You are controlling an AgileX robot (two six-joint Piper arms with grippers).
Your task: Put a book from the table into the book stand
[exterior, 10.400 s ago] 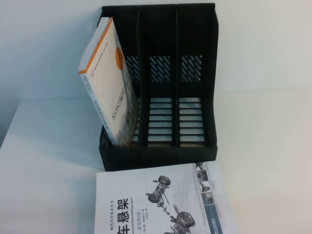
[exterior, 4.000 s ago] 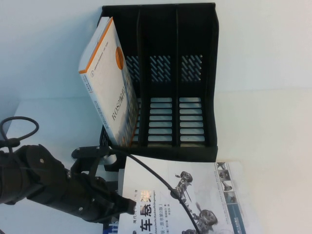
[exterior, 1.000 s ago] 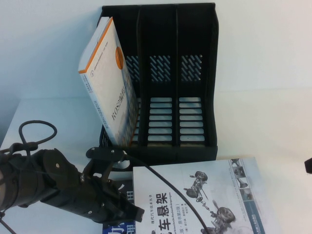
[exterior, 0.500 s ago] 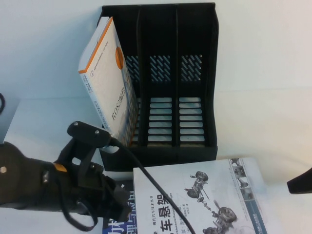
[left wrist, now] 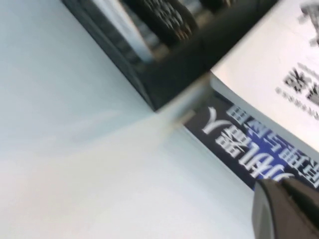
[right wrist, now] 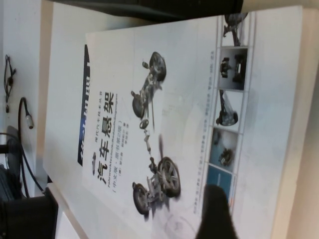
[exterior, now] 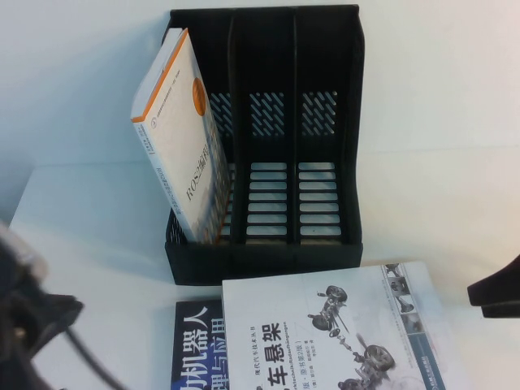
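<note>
The book (exterior: 329,329), a thin white paperback with car-part pictures, lies flat on the white table (exterior: 97,211) just in front of the black book stand (exterior: 325,244). It also fills the right wrist view (right wrist: 174,114). The stand's middle and right compartments are empty. My left gripper (left wrist: 289,209) hangs high over the bare table left of the dark book, with its arm blurred at the table's front left corner (exterior: 32,325). My right gripper (exterior: 494,294) is at the right edge, close beside the book's right side and holding nothing; it also shows in the right wrist view (right wrist: 214,214).
A thick white book with an orange band (exterior: 183,138) leans in the stand's left compartment. A dark book with white and blue characters (exterior: 195,361) lies under the paperback's left side and shows in the left wrist view (left wrist: 249,149). A pale wall stands behind the stand.
My left arm has drawn back from the books to the front left corner. My right gripper has come further in from the right edge. The white paperback has moved to the right.
</note>
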